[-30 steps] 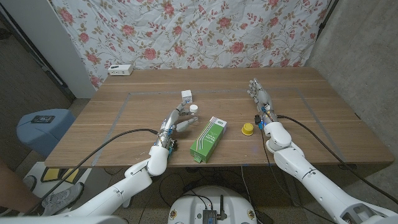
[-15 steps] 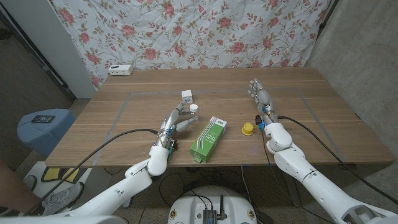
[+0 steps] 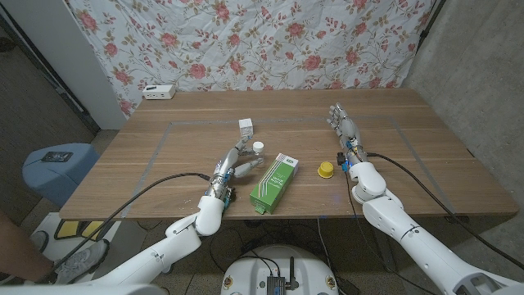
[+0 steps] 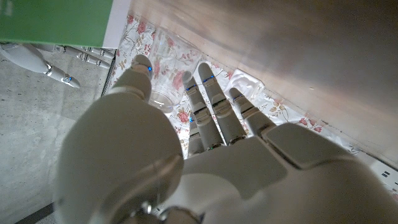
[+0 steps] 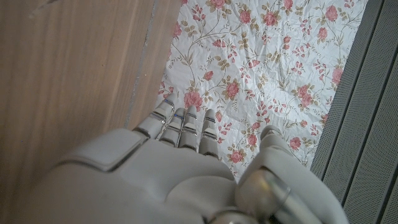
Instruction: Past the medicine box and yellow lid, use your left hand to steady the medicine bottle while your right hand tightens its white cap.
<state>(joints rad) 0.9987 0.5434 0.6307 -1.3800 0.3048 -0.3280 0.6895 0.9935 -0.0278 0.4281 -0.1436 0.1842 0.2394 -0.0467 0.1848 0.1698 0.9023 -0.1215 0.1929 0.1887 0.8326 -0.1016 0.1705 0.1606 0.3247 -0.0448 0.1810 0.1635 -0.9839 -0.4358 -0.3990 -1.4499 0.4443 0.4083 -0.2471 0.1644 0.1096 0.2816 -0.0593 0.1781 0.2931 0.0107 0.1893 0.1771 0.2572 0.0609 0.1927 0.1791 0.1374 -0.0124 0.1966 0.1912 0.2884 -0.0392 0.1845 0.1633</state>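
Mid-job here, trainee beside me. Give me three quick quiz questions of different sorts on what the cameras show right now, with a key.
1. True or false: the left hand already grips the medicine bottle.
2. Which thing lies nearest the right hand? A) the green medicine box B) the yellow lid C) the small white box
3. Fill in: the bottle is near the small white box, in the ____ hand.

Key: 1 true, the fingers and thumb are closed around the bottle; 2 B; 3 left.
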